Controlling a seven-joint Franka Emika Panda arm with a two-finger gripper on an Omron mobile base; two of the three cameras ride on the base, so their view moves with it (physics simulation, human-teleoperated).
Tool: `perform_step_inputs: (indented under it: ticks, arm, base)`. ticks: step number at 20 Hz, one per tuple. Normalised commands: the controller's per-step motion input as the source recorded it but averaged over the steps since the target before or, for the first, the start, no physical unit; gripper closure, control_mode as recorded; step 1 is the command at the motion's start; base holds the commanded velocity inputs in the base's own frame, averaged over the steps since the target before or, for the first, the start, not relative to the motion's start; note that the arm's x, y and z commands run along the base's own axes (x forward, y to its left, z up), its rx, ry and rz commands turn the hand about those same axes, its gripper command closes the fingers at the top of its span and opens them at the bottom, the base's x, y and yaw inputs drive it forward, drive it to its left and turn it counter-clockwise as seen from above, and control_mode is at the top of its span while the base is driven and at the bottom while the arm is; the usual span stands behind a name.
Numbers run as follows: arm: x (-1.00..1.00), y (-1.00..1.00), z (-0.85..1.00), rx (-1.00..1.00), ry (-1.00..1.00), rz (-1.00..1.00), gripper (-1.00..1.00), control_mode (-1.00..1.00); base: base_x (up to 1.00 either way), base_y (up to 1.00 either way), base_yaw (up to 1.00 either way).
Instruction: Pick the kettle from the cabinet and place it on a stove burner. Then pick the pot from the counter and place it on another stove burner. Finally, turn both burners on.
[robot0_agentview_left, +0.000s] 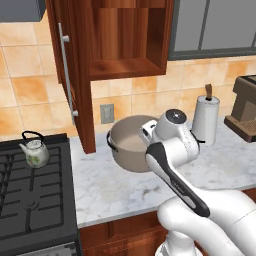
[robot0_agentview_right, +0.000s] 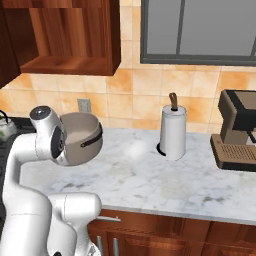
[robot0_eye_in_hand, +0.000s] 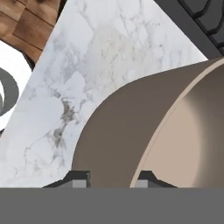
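Second stage of the task, pot transfer. The kettle (robot0_agentview_left: 35, 151) already stands on a burner (robot0_agentview_left: 30, 165) of the black range, at about 9 o'clock from the pot (robot0_agentview_left: 131, 143) in the left base view; the cabinet (robot0_agentview_left: 112, 40) above hangs open and bare. The pot sits on the counter (robot0_agentview_left: 125, 192), near the range edge.

In the hand view, the gripper (robot0_eye_in_hand: 110, 177) straddles the pot wall at 6 o'clock of the frame: one fingertip (robot0_eye_in_hand: 78, 179) outside the taupe side, the other against the pale inside, jaws still wide apart around the rim. Judge this a rim pinch that is not yet closed.

To do this step well, close the jaws on the rim, lift straight up until the base clears the marble, keep the rim level, because a one-sided pinch lets a wide pot swing, then carry it toward 9 o'clock. Choose a grate well apart from the kettle, so the pot's dark loop handle (robot0_agentview_right: 91, 141) does not strike it. Lower slowly before releasing.
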Motion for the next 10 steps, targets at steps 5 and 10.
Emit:
perform_step_inputs:
  ticks: [5,10]
  arm:
    - [-0.31,-0.26,0.29,0.00,0.00,-0.10,1.00,-1.00]
    - [-0.27,-0.25,0.27,0.00,0.00,-0.10,1.00,-1.00]
  base:
    - [0.00,0.00,0.00]
    - [0.00,0.00,0.00]
